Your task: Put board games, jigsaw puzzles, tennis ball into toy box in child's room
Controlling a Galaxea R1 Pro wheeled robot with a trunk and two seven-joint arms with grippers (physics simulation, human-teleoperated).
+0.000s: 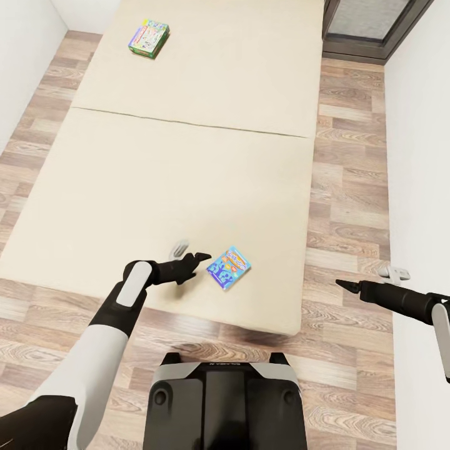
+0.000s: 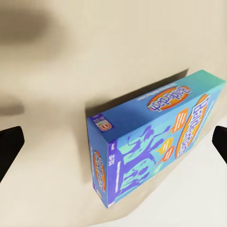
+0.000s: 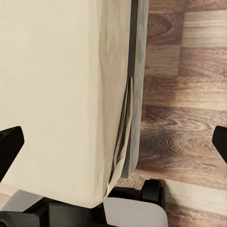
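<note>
The small blue board game (image 1: pixel 229 267) lies flat on the beige bed (image 1: pixel 187 156), close to its near right corner. My left gripper (image 1: pixel 190 252) hovers just to the left of it, open and holding nothing. In the left wrist view the blue box (image 2: pixel 156 137) lies between the spread fingertips (image 2: pixel 9 146). A second board game (image 1: pixel 149 38), yellow-green and red, rests at the far left of the mattress. Over the floor right of the bed, my right gripper (image 1: pixel 359 280) stands open and empty. The toy box, table, puzzles and tennis ball are out of view.
Wood-plank floor (image 1: pixel 350 187) runs along the bed's right side and in front of it. A white wall (image 1: pixel 425 156) stands close on the right, another on the left. A dark-framed door (image 1: pixel 375 25) is at the far right. My base (image 1: pixel 222 400) stands at the bed's foot.
</note>
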